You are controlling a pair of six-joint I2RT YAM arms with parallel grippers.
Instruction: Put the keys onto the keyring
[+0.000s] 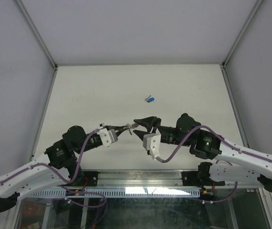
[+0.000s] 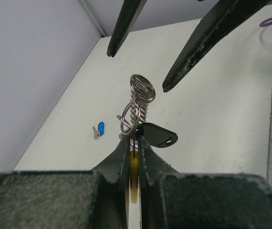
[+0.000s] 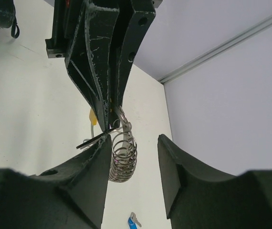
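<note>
My left gripper (image 2: 135, 139) is shut on the yellow segment (image 2: 134, 167) of the keyring (image 2: 138, 101), a silver coiled ring that sticks up past its fingertips. A flat black tag (image 2: 159, 135) hangs from the ring beside the tips. My right gripper (image 3: 133, 160) stands open around the keyring (image 3: 122, 153), with the coil close against its left-hand finger (image 3: 90, 179). In the top view both grippers meet at mid-table, left gripper (image 1: 124, 128) facing right gripper (image 1: 135, 127). A blue-headed key (image 1: 150, 99) lies alone on the table beyond them, also seen as the blue key (image 2: 99, 129) and the blue key (image 3: 132, 222).
The white table (image 1: 183, 90) is walled by grey panels with metal frame posts (image 1: 39, 38). The arm bases and cables sit along the near edge (image 1: 141, 183).
</note>
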